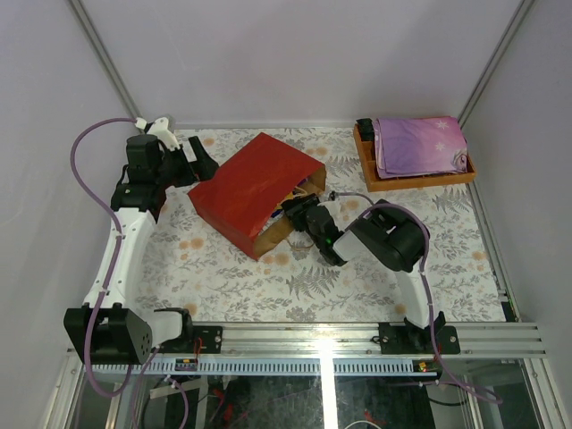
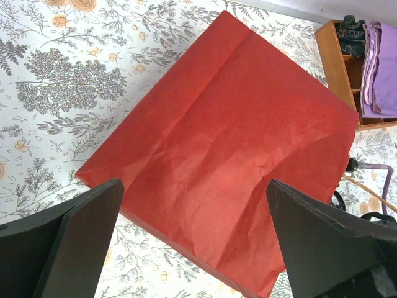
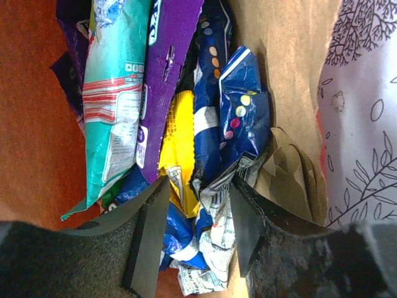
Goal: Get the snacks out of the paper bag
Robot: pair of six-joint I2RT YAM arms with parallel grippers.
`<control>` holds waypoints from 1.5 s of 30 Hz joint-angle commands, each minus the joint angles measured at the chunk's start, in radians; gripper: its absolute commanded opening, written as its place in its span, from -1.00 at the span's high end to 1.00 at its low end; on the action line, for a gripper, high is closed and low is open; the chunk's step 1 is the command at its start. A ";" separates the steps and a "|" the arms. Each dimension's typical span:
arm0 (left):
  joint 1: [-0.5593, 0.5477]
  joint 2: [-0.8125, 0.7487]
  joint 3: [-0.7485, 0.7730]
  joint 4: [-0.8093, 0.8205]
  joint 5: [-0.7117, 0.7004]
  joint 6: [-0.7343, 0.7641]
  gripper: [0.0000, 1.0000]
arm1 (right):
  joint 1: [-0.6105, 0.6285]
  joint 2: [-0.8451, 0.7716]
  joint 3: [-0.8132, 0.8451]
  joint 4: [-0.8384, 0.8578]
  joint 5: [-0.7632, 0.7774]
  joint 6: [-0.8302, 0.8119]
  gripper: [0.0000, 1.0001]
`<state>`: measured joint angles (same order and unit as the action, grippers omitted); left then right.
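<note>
Currently the red paper bag (image 1: 246, 183) lies on its side mid-table, mouth facing right. Right gripper (image 3: 200, 186) is inside the mouth, fingers partly open around a blue-and-white pack (image 3: 245, 118) among the snacks (image 3: 118, 124). Left gripper (image 2: 193, 186) hovers over the bag's left end, fingers spread wide.

Paper bag (image 2: 229, 155) lies flat on the floral counter (image 2: 62, 81), red side up, and fills the middle of the view, turned diagonally. The paper is creased, with one long fold line running near the bag's upper-left edge. The left fingers (image 2: 74, 242) are black and spread wide. One tip is at the bag's lower-left corner and the other over its lower-right part; whether either touches the bag can't be told. Right of the bag's far corner is a wooden tray (image 2: 332, 59) holding a purple cloth (image 2: 384, 68) and a dark object (image 2: 352, 31). A purple cable (image 2: 372, 166) sits just off the bag's right corner.
</note>
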<state>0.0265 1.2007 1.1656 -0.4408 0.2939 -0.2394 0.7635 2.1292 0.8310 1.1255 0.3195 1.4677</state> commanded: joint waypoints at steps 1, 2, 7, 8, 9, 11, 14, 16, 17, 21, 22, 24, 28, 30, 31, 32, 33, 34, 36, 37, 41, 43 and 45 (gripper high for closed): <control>0.009 -0.011 -0.007 0.063 0.029 -0.012 -1.00 | -0.010 -0.022 0.022 0.031 -0.004 -0.040 -0.01; 0.010 -0.009 -0.007 0.063 0.033 -0.014 -0.99 | -0.009 -0.032 0.016 0.029 -0.005 -0.042 -0.01; 0.013 -0.016 -0.009 0.065 0.034 -0.014 -1.00 | -0.010 -0.069 0.000 0.040 -0.004 -0.046 0.00; 0.013 -0.016 -0.008 0.065 0.034 -0.014 -0.99 | -0.010 -0.078 -0.001 0.036 -0.012 -0.046 0.01; 0.014 -0.016 -0.009 0.065 0.036 -0.014 -1.00 | -0.009 -0.091 -0.005 0.034 -0.019 -0.042 0.02; 0.015 -0.015 -0.009 0.065 0.039 -0.014 -1.00 | -0.005 -0.117 -0.031 0.059 -0.021 -0.024 0.04; 0.022 -0.016 -0.007 0.066 0.046 -0.016 -0.99 | -0.003 -0.170 -0.069 0.056 -0.006 -0.019 0.06; 0.023 -0.016 -0.009 0.066 0.049 -0.018 -1.00 | -0.004 -0.193 -0.077 0.033 0.007 -0.026 0.06; 0.024 -0.016 -0.009 0.068 0.052 -0.018 -1.00 | -0.006 -0.196 -0.073 0.018 0.012 -0.026 0.06; 0.027 -0.015 -0.009 0.069 0.055 -0.019 -0.99 | -0.017 -0.149 -0.038 0.030 -0.017 -0.001 0.09; 0.027 -0.015 -0.009 0.068 0.055 -0.018 -1.00 | -0.018 -0.139 -0.032 0.040 -0.026 0.004 0.09; 0.026 -0.014 -0.009 0.068 0.057 -0.020 -0.99 | -0.017 -0.135 -0.020 0.029 -0.039 0.000 0.11; 0.031 -0.014 -0.007 0.068 0.064 -0.021 -0.99 | -0.010 -0.179 -0.013 -0.033 -0.067 -0.025 0.14; 0.033 -0.014 -0.008 0.068 0.070 -0.023 -1.00 | 0.012 -0.214 -0.025 -0.076 -0.060 -0.031 0.14; 0.035 -0.014 -0.007 0.068 0.071 -0.023 -1.00 | 0.031 -0.229 -0.034 -0.097 -0.049 -0.032 0.14; 0.036 -0.015 -0.007 0.068 0.073 -0.023 -1.00 | 0.049 -0.244 -0.044 -0.111 -0.038 -0.031 0.13; 0.036 -0.014 -0.007 0.068 0.073 -0.023 -0.99 | 0.066 -0.256 -0.055 -0.120 -0.022 -0.029 0.12; 0.037 -0.015 -0.008 0.068 0.074 -0.024 -1.00 | 0.081 -0.265 -0.071 -0.122 -0.011 -0.022 0.12; 0.038 -0.014 -0.008 0.069 0.074 -0.024 -1.00 | 0.105 -0.273 -0.085 -0.123 0.007 -0.010 0.11; 0.037 -0.012 -0.009 0.070 0.077 -0.026 -0.99 | 0.111 -0.269 -0.085 -0.122 0.008 -0.010 0.11; 0.039 -0.012 -0.009 0.070 0.077 -0.026 -0.99 | 0.122 -0.237 -0.064 -0.114 0.003 0.013 0.11; 0.038 -0.013 -0.010 0.072 0.074 -0.025 -0.99 | 0.121 -0.217 -0.044 -0.114 0.021 0.010 0.11; 0.039 -0.011 -0.010 0.072 0.074 -0.026 -1.00 | 0.112 -0.193 -0.013 -0.133 0.025 0.005 0.12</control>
<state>0.0547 1.2007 1.1648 -0.4328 0.3531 -0.2577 0.8867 1.9045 0.7567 0.9943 0.2871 1.4651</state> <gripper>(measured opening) 0.996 0.441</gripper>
